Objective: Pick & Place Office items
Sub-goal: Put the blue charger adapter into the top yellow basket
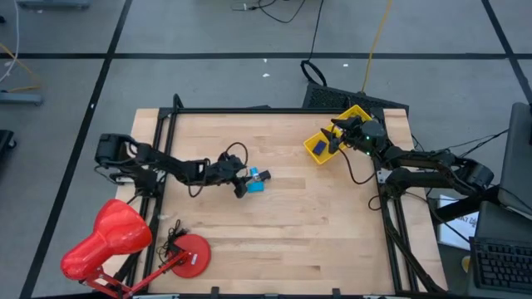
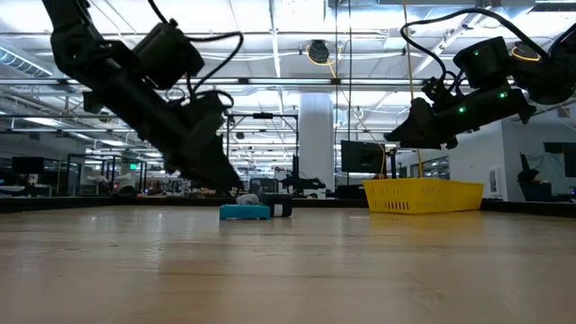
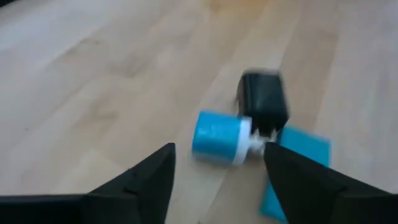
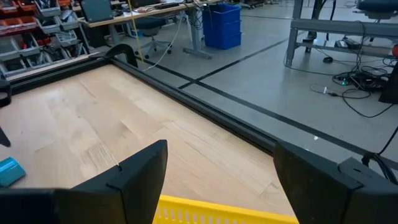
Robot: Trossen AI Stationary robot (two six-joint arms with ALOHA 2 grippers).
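4 office items, 1 tray, 1 lamp, 2 arms.

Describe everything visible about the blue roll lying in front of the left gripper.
The blue roll is a small cylinder with a bright blue, slightly shiny wrap and a white end or core showing at one side. It lies on its side on the wooden table, near the middle. A black block and a flat teal piece sit right against its white end. The left gripper hovers just short of it, fingers open, not touching it.
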